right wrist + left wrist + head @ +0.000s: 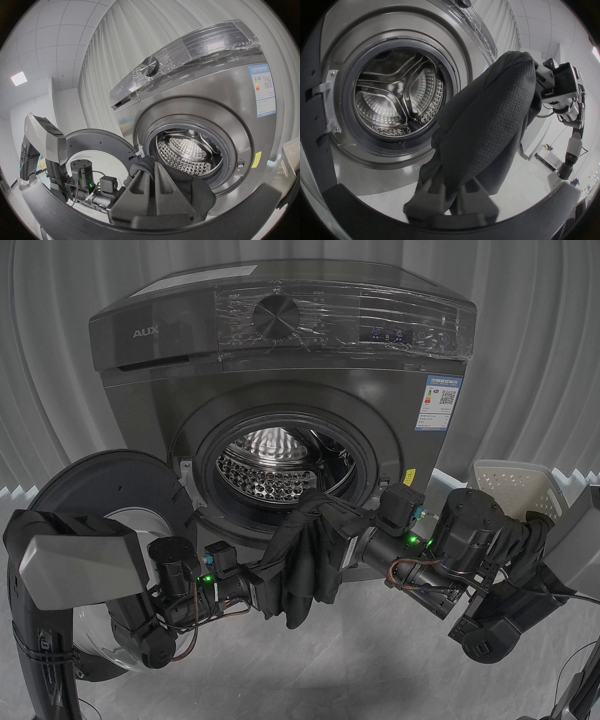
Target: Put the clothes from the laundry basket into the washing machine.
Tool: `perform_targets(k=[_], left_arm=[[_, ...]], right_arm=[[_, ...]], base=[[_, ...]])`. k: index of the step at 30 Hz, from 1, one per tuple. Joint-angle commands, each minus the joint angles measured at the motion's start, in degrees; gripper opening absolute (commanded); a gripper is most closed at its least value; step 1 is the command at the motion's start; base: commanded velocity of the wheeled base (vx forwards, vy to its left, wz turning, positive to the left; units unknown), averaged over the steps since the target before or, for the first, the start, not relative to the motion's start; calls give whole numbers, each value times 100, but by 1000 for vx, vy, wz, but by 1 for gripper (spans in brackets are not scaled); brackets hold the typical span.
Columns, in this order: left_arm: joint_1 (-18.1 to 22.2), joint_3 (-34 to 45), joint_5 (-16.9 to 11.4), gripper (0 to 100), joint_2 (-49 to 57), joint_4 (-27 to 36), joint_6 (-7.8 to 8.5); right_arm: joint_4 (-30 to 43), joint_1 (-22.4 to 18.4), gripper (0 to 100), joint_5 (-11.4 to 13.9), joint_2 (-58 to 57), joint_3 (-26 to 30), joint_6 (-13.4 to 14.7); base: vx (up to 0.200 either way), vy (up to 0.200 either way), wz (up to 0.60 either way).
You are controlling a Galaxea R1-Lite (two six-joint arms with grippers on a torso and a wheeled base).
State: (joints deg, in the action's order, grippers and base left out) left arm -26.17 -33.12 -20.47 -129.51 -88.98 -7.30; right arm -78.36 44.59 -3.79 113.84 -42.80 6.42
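The left gripper (pixel 454 200) is pinched nearly shut on a dark mesh garment (pixel 306 571). Its fingers (pixel 434 195) stand close together with cloth bunched between and over them, so the tips are hard to make out. The right gripper (pixel 153 190) is likewise closed to a narrow slit, with a wad of the same garment gathered at its tips, and the exact pinch point is buried in the fabric. In the head view both grippers are swallowed by the cloth. The garment spans from one to the other and its loose folds hang down between them above the floor (pixel 350 665). It is held just in front of the washer (pixel 156 390), with its upper edge, at the right gripper, level with the lower rim of the opening and outside the drum (pixel 269 471). The drum's far wall is in plain sight in the left wrist view. The door (pixel 106 484) stands swung open on the robot's left, with its lower half covered by the left arm. A white perforated basket (pixel 519 487) sits to the right of the washer, partly hidden behind the right arm, so only the upper part of its inside can be seen.
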Motion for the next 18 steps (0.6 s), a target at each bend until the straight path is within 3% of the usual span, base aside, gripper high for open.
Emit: perform_targets(k=[1,11,18], left_arm=[[68,60,-19,0,14,-41,18],[411,922,-1,0,1701,-14,71],[438,711,8,0,2352,-5,-157]], right_arm=[[5,-74,0,1,7,9,-1],[40,-293,0,-16,42,316,8],[23,-320,0,-8,-11,483,-10]], base=[[0,0,0],[0,0,0],[0,0,0]])
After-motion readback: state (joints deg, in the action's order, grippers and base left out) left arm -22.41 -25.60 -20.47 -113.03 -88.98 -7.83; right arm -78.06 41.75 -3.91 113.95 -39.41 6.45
